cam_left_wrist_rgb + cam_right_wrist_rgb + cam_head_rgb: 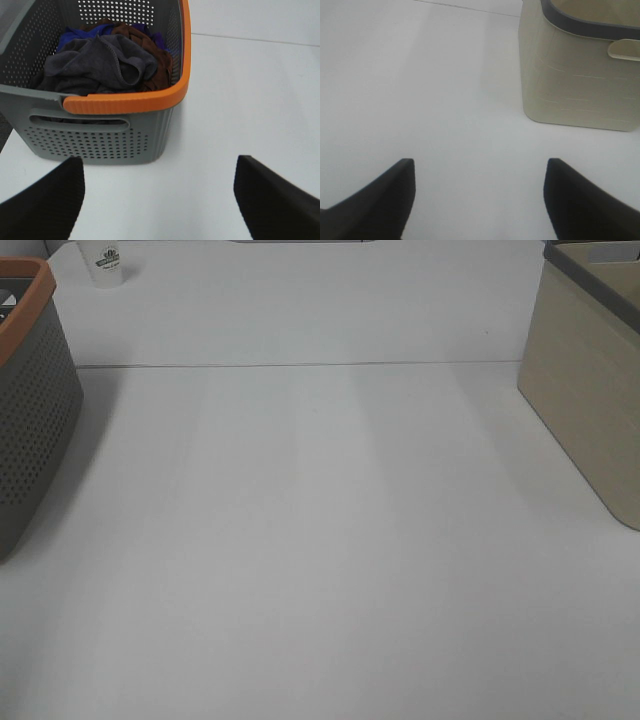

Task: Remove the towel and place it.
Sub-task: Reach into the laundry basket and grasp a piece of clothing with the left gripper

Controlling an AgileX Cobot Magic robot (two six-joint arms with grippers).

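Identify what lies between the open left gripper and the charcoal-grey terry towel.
Left wrist view: bare white table, then the wall of the orange-rimmed perforated grey plastic basket holding the towel.
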